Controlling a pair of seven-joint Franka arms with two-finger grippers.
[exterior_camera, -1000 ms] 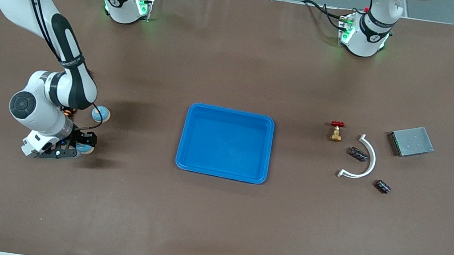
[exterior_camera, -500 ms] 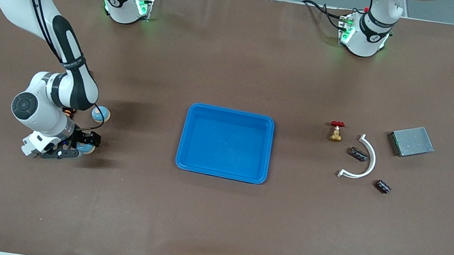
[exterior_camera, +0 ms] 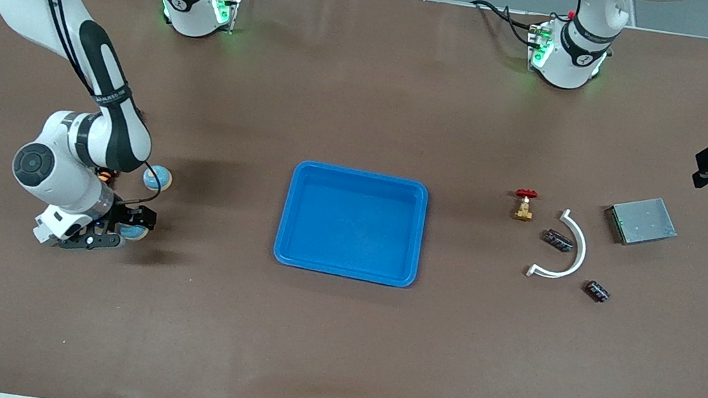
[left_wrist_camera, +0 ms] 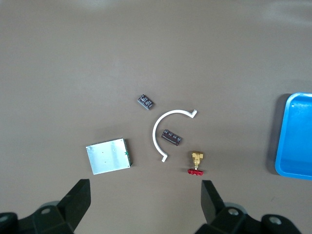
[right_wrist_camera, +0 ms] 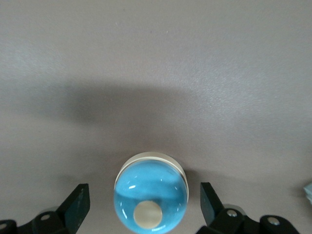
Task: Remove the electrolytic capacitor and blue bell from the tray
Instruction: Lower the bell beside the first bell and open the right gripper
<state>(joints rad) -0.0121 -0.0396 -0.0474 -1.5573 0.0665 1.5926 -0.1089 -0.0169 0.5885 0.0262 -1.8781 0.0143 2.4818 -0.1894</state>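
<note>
One blue tray (exterior_camera: 358, 178), nothing inside; capacitors (exterior_camera: 558, 241) lie outside it.

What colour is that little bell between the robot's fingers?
The bell is glossy light blue with a cream button on top, clearest in the right wrist view.

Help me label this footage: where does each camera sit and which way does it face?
Front view: high across the table, facing both arm bases; shows the blue tray, both arms.
Left wrist view: on the left arm, looking down past the open left gripper at two capacitors, a white arc and a valve.
Right wrist view: looking down past the open right gripper straddling a blue bell.
Front and left wrist views share the tray, capacitors and arc.
</note>
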